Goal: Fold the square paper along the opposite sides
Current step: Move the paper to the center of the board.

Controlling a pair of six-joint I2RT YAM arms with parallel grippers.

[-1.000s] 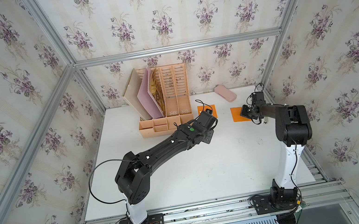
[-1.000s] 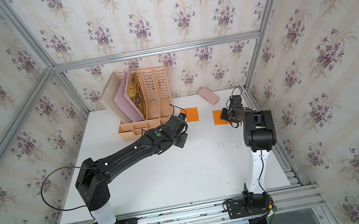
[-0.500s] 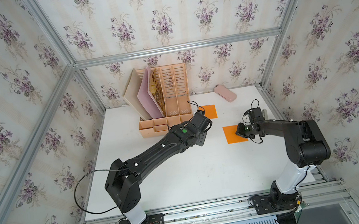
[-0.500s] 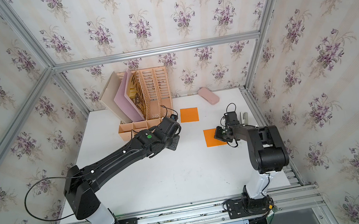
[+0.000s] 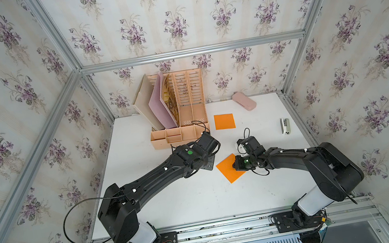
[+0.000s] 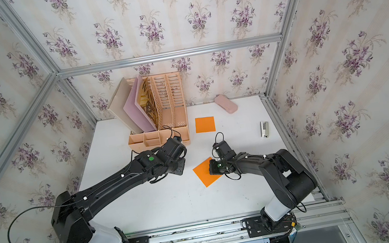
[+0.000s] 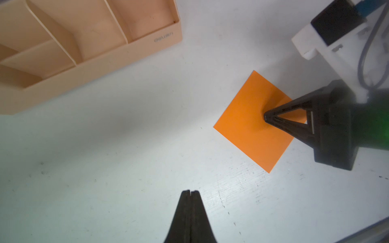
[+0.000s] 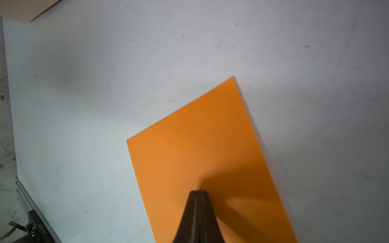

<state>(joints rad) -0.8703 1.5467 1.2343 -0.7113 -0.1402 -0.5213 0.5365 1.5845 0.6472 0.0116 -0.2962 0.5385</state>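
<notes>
white table [image 5: 187,202] sits inside your floral-papered cell, with both arm bases bolted to the rail at its near edge. nearest you on the tabletop is the paper [image 5: 227,169], an orange square lying flat and unfolded around the middle of the table, a little to the right, and turned so its corners point like a diamond. your right gripper [image 7: 265,116] is clenched to a point and its tip seems to rest on the paper, inside the sheet toward its right-hand corner. it pinches nothing. from its own wrist you see the same closed tip over orange. your left gripper [image 7: 190,191] is clenched too, empty, above bare table just left of the paper and not touching it.

farther back, the stapler [image 5: 285,126] lies near the right edge. the organizer [image 5: 177,136] stands toward the back wall, left of centre, with folders [image 5: 159,106] leaning in its slots. just right of it lies a second sheet [image 5: 224,121], orange as well, flat and square to the table. a pink case [image 5: 243,101] lies by the back wall.
</notes>
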